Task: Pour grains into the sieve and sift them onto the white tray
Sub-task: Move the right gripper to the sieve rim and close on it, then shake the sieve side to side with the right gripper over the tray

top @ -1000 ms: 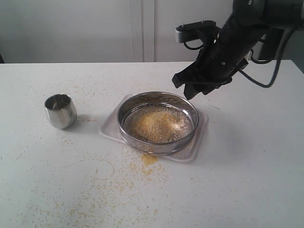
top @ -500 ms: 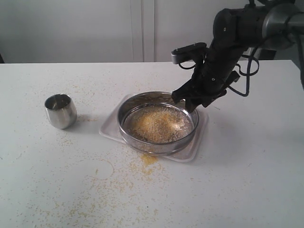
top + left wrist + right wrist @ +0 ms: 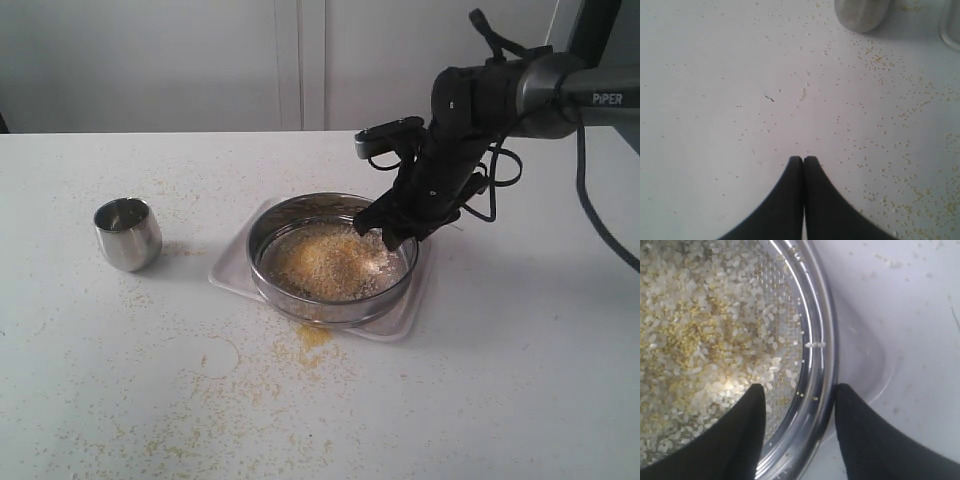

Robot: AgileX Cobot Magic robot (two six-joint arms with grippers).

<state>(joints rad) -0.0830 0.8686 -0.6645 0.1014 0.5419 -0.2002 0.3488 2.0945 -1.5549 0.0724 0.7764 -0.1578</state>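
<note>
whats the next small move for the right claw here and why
Probably close the right claw on the sieve rim: it stands open astride that rim, one side over the grains, one outside above the white tray, ready for sifting.

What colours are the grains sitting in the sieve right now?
Off-white rice-like grains mixed with fine yellow granules; clearest in the right wrist view.

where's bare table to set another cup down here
Widest free patch: white table front-right of the shallow white rectangular tray. Room too between the small rounded steel cup and tray. Crowded: the wide round steel mesh sieve fills the tray, the open right hand straddles its rim; spilled yellow grains litter the front.
</note>
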